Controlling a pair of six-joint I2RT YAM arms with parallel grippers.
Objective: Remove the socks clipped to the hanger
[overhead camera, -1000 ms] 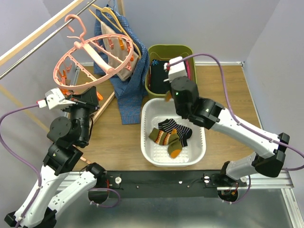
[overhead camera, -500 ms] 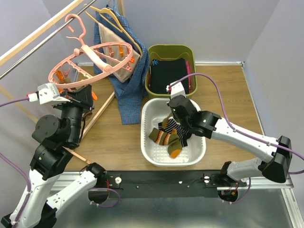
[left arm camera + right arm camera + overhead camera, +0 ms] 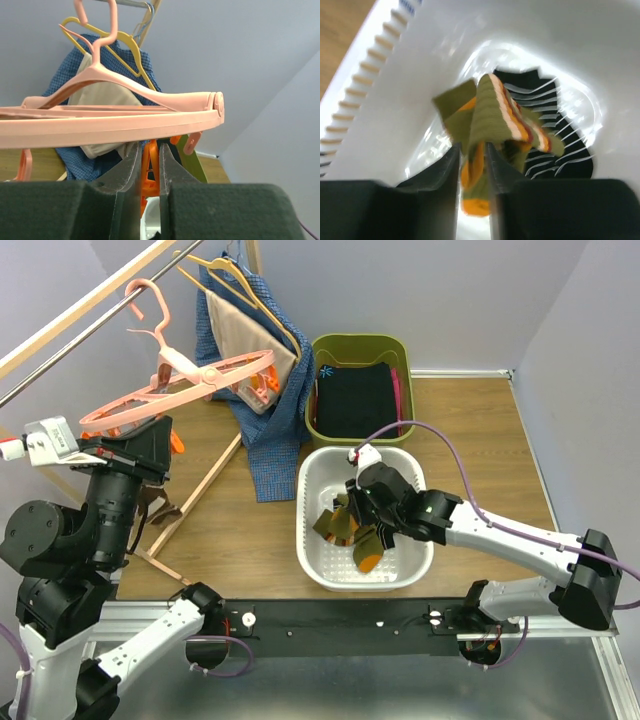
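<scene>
- 2 robot arms, 1 at each side of the desk (image 3: 480, 450).
- 1 pink ring hanger (image 3: 125, 122) hangs by its hook on the metal rail (image 3: 80, 337), top left. It is tilted.
- The left claw (image 3: 148, 157) is up under the ring. Its 2 fingers are pinched tight on 1 orange clip (image 3: 151, 175) that dangles from the ring.
- More pink & orange clips hang from the ring, but they are too bunched up to count.
- 1 white basket (image 3: 300, 520) sits in the middle of the desk, w/ the socks (image 3: 330, 527) inside it.
- The right claw (image 3: 472, 155) is down inside the basket. It is letting go of 1 striped sock (image 3: 492, 112), green w/ orange & white stripes. The sock sticks up past the fingers.
- I count at least 3 socks in there: the one being let go, 1 more green sock (image 3: 455, 107) just beside it, & 1 black sock (image 3: 530, 82) w/ white stripes behind.
- From the top the arm hides part of the pile, so I can't be sure of the no.
- 1 green tub (image 3: 360, 340) stands behind the basket, w/ black clothes (image 3: 355, 400) in it.
- 1 blue garment (image 3: 275, 450) & 1 tan garment (image 3: 240, 340) hang on thin gold hangers (image 3: 131, 57), next to the ring hanger.
- I can't tell if any sock is clipped to the ring.
</scene>
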